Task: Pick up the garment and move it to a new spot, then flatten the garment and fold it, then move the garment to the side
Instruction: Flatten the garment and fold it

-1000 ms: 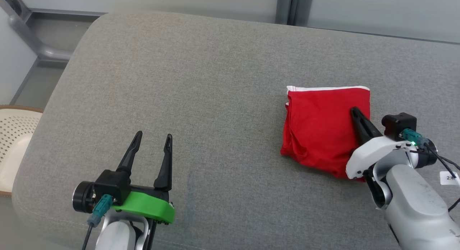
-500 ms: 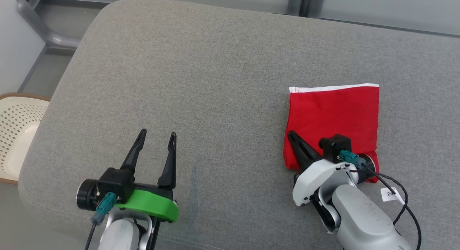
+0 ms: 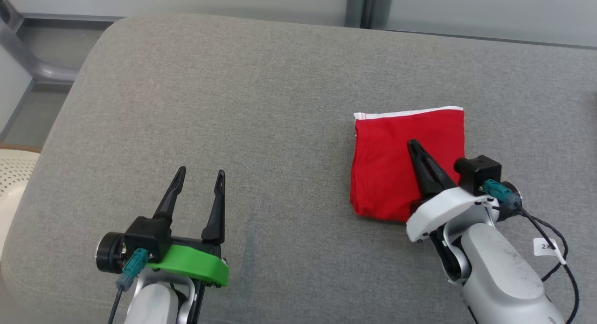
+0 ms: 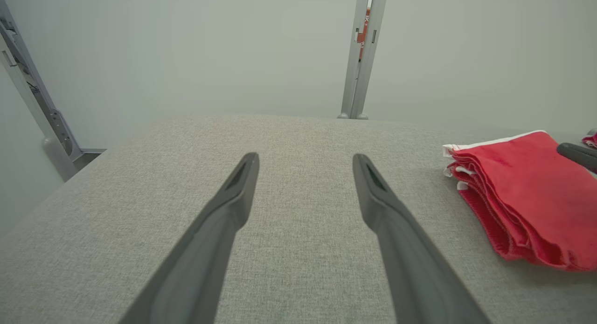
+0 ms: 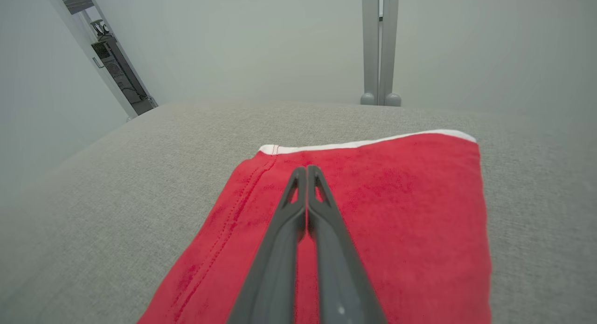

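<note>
Red folded fabric garment lies as a neat squarish stack on the right half of the grey fabric-covered padded worktop, white hem strip along its far edge, layered edges showing on its left side in the left wrist view. Right gripper has its two dark fingers closed flat together with nothing between them, lying over the top layer of the garment near its middle; can't tell if it presses down or just hovers. Left gripper is spread wide and empty, low over bare worktop well apart from the garment. Judgement: folding looks finished, so this is either a last smoothing pass or the start of moving the garment aside. Next move likely calls for the right gripper to open and pinch the whole stack at an edge, or push it flat, keeping all layers together so the fold doesn't splay.
</note>
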Controlling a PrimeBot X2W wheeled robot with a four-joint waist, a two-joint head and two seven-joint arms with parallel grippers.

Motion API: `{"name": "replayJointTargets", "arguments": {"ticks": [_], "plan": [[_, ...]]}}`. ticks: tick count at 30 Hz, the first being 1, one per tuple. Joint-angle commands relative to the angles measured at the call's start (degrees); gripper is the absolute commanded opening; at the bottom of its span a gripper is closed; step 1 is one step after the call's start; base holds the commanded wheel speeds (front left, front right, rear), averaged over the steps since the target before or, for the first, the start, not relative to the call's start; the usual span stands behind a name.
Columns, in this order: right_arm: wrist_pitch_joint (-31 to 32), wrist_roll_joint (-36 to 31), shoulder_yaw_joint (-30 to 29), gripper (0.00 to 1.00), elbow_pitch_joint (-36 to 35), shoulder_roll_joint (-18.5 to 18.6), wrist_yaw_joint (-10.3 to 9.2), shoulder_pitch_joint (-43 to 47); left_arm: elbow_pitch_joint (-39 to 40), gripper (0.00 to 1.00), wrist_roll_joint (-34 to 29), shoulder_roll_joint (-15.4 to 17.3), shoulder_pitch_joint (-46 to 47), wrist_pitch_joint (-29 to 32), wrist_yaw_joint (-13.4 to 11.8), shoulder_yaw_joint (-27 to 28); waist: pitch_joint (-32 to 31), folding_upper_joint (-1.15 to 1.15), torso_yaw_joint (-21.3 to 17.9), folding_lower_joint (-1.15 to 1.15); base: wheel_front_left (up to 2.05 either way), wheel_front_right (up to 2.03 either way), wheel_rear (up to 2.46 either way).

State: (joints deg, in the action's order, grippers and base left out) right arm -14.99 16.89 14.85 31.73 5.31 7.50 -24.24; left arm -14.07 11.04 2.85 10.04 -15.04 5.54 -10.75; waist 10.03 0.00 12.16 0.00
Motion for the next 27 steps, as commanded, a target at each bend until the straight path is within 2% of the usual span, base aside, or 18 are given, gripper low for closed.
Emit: {"name": "replayJointTargets", "arguments": {"ticks": [1, 13, 14, 15, 16, 17, 27], "plan": [[-0.2, -0.5, -0.9, 0.00, -1.3, 0.6, -0.04, 1.1, -0.1, 1.00, -0.4, 0.1, -0.3, -0.1, 0.0, 0.5, -1.3, 0.00, -1.8, 0.00, 0.00, 0.00, 0.00], [-0.2, -0.6, -8.0, 0.00, -11.4, 4.9, -0.04, 8.2, -0.2, 1.00, -2.9, 0.2, -1.7, -0.1, 0.6, 4.5, -3.7, 0.00, -8.8, 0.00, 0.00, 0.00, 0.00], [-0.2, -0.4, -8.5, 0.04, -12.2, 5.0, -0.04, 9.0, -0.2, 1.00, -2.9, 0.2, -1.8, -0.1, 0.7, 4.8, -3.9, 0.00, -9.3, 0.00, 0.00, 0.00, 0.00], [-0.2, -0.4, -8.8, 0.30, -12.8, 5.1, -0.04, 9.6, -0.3, 1.00, -3.0, 0.2, -2.0, -0.1, 0.7, 5.1, -4.1, 0.00, -9.6, 0.00, 0.00, 0.00, 0.00], [-0.2, -0.3, -9.1, 0.85, -13.6, 5.2, -0.04, 10.4, -0.3, 1.00, -3.1, 0.2, -2.1, -0.1, 0.8, 5.5, -4.3, 0.00, -10.0, 0.00, 0.00, 0.00, 0.00], [-0.2, -0.3, -9.3, 1.00, -14.1, 5.3, -0.04, 11.2, -0.4, 1.00, -3.2, 0.2, -2.3, -0.1, 0.9, 5.8, -4.6, 0.00, -10.3, 0.00, 0.00, 0.00, 0.00], [-0.2, -0.3, -12.0, 1.00, -20.0, 4.3, -0.04, 19.1, -1.1, 1.00, -4.2, 0.6, -4.4, -0.1, 1.0, 8.9, -7.3, 0.00, -12.2, 0.00, 0.00, 0.00, 0.00]]}}
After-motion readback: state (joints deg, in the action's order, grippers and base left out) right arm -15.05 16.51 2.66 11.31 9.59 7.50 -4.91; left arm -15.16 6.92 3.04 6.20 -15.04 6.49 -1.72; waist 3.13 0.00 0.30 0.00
